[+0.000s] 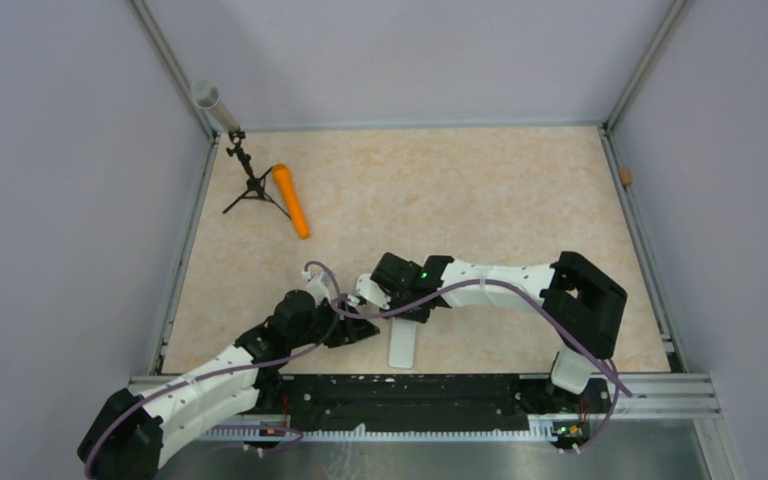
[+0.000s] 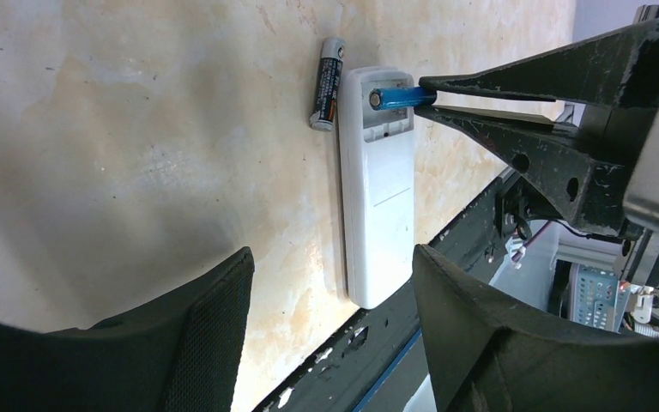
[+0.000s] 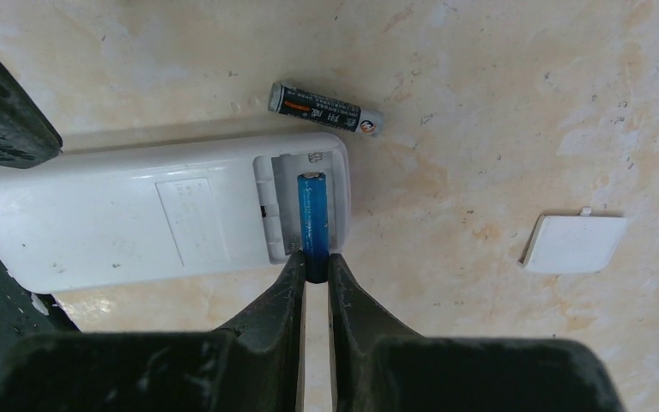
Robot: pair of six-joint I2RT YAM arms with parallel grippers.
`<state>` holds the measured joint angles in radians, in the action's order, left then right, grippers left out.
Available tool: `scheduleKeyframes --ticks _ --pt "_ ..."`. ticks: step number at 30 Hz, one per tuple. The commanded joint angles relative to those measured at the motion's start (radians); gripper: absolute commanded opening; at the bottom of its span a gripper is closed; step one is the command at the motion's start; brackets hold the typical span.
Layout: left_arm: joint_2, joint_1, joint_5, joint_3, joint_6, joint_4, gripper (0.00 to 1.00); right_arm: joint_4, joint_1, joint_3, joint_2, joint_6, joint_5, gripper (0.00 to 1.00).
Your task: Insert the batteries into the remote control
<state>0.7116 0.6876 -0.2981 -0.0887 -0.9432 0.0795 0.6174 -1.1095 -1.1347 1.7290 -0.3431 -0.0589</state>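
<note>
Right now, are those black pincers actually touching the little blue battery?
Touching. In the right wrist view, the right gripper pinches the near end of the blue battery between its fingertips, with no gap on either side.

Soft, even light fills the top view: the beige marbled table (image 1: 480,190) looks matte and uniform, and the slim orange cylinder (image 1: 291,200) near its far left corner casts barely any shadow. Both wrist views are bright and sharp on the tabletop. The white rectangular plastic remote control (image 3: 137,215) throws a pale, soft-edged shadow along one side. The slim blue battery (image 2: 403,95) glints at its metal end. The black left tool (image 2: 330,251), close to the lens, looks dark and slightly blurred.
</note>
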Motion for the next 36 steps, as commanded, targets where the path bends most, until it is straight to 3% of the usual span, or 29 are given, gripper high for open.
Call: scheduleKeyframes --ticks 1,13,28,36 --pt "0.008 -0.003 -0.012 0.004 0.007 0.052 0.69 0.023 0.007 -0.042 -0.040 0.018 -0.008 0.00" --pt "0.016 -0.003 -0.012 -0.002 0.015 0.052 0.69 0.025 0.008 -0.045 -0.016 0.027 -0.013 0.01" --pt "0.006 -0.003 -0.013 0.005 0.006 0.054 0.69 0.005 0.007 -0.053 0.006 0.039 -0.024 0.16" --pt "-0.001 -0.003 -0.016 0.010 0.003 0.054 0.69 0.004 0.007 -0.057 0.005 0.047 -0.025 0.20"
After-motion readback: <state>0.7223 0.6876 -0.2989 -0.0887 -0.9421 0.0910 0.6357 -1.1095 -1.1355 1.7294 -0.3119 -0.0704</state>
